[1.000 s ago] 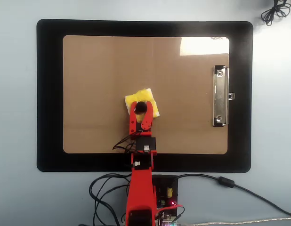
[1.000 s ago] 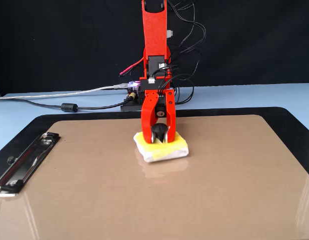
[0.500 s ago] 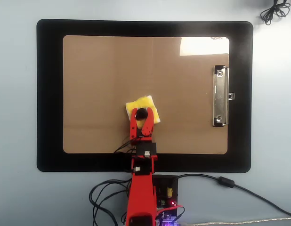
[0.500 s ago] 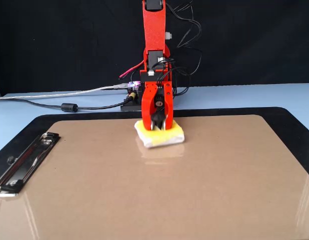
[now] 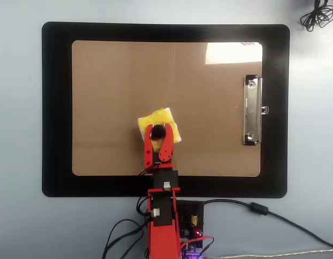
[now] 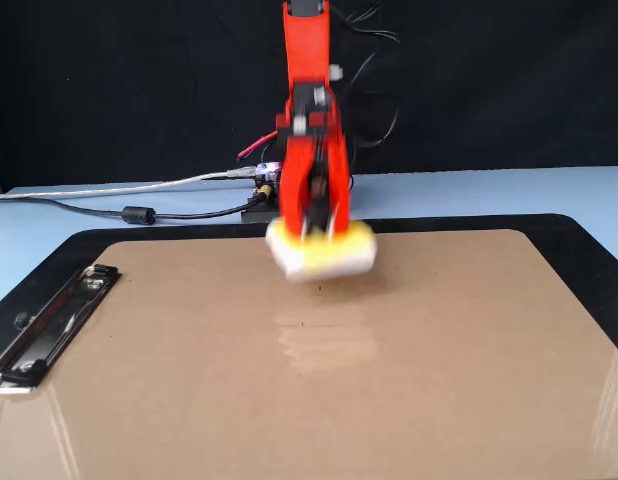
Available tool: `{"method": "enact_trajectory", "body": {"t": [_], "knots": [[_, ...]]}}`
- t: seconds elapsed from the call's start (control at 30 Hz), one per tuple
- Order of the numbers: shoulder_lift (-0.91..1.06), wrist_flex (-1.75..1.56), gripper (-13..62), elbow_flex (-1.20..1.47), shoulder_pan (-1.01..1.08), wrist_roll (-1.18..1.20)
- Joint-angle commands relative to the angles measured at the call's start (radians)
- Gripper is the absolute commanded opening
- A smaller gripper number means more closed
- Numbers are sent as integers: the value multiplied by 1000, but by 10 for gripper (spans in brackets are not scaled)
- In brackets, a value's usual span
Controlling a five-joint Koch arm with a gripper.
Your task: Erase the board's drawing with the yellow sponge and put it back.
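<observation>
The yellow sponge [image 5: 162, 120] [image 6: 327, 257] hangs just above the near-arm half of the brown board [image 5: 209, 140] [image 6: 429, 380], blurred by motion in the fixed view. My red gripper [image 5: 159, 133] [image 6: 314, 232] is shut on the sponge's black knob [image 5: 159, 130]. A pale reflection of the sponge lies on the board beneath it. The board's silver clip [image 5: 252, 110] [image 6: 49, 320] sits on the right short edge in the overhead view. The drawing is hidden or too faint to make out in either view.
The board lies on a larger black mat [image 5: 56, 108] [image 6: 579, 235] on a pale blue table. The arm's base with a controller box [image 5: 189, 222] and cables [image 6: 139, 213] stands at the mat's near edge. A coiled cable [image 5: 316, 13] lies at the overhead view's top right corner.
The gripper has drawn the sponge back toward the arm's base across the board, then raised it off the surface. It turned slightly in the overhead view.
</observation>
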Motion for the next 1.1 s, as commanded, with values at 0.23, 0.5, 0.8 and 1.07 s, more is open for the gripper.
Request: {"method": "enact_trajectory", "body": {"t": [0.23,0.5,0.8,1.07], "knots": [[-23,72,-83,-178,-554,-61],[-275,-166,-83,-275,-857,-60],[-330,-199,-83,-227,-894,-35],[-327,-373,-83,-60,-916,43]]}}
